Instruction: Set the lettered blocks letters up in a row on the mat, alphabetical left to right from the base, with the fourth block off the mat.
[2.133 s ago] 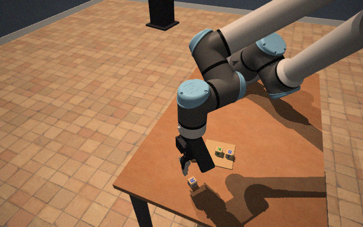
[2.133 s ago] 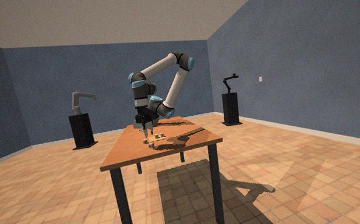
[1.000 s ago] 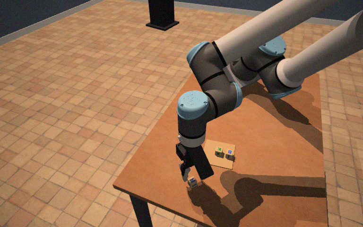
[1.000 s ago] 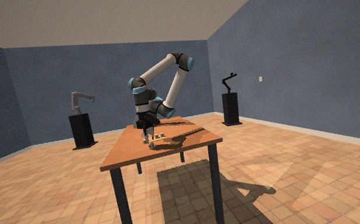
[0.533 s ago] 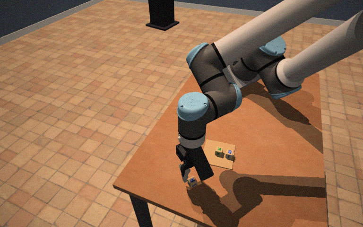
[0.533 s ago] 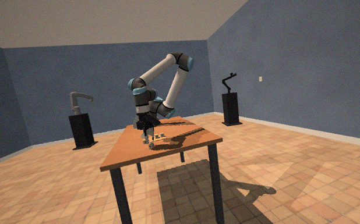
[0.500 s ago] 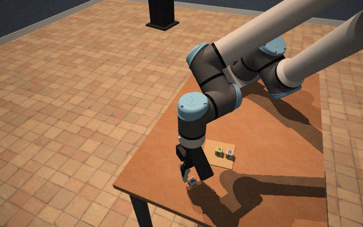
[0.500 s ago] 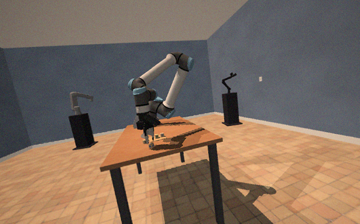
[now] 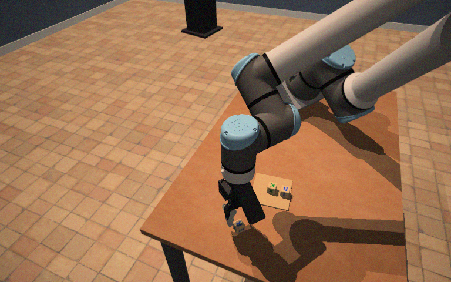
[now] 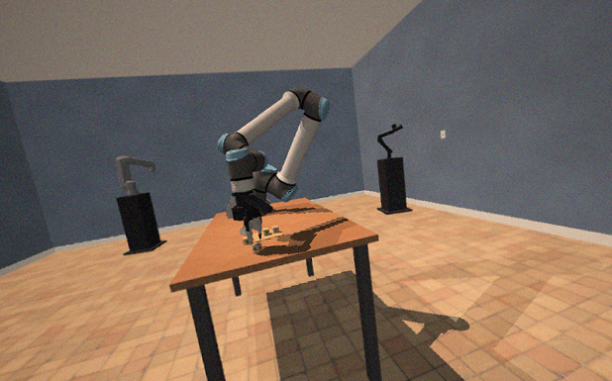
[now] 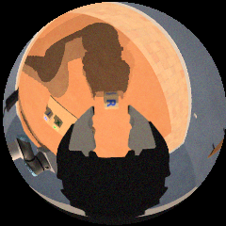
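The R block stands on the table, blue R on top, its letter turned differently from those on the mat. My gripper is open and low by this block; in the wrist view the block shows in line with the gap, just beyond the tips. The K block and the B block stand side by side on the mat, letters on top. From the base, B is left of K. The fourth block is off the mat, hidden in the top view.
The wooden table carries everything; its near edge lies beyond the R block as seen from the base. The mat is on the base side of the R block. The arm's shadow falls across the table beside the R block.
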Available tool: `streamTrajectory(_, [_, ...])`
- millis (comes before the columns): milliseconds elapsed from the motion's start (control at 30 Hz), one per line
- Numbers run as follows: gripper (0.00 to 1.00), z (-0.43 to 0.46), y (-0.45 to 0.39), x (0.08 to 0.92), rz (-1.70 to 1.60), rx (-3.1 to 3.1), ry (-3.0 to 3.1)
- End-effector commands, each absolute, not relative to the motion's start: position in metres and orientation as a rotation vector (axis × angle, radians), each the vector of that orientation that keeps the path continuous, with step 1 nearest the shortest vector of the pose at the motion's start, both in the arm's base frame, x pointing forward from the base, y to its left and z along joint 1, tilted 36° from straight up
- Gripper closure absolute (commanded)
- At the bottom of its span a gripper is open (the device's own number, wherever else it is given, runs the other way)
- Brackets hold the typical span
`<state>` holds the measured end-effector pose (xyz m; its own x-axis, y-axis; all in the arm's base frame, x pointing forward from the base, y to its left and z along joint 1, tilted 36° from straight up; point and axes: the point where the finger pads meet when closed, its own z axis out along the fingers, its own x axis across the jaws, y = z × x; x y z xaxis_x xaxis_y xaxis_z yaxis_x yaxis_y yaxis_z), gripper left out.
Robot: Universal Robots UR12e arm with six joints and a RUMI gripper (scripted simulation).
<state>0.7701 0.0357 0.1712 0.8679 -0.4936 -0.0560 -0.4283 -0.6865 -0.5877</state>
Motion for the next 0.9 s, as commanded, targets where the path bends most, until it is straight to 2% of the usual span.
streamTrajectory(0, [0.6,0.172,0.035,0.771,-0.143,-2.426,0.665])
streamTrajectory(867, [0.6,0.161,0.042,0.774,-0.143,-2.426,0.665])
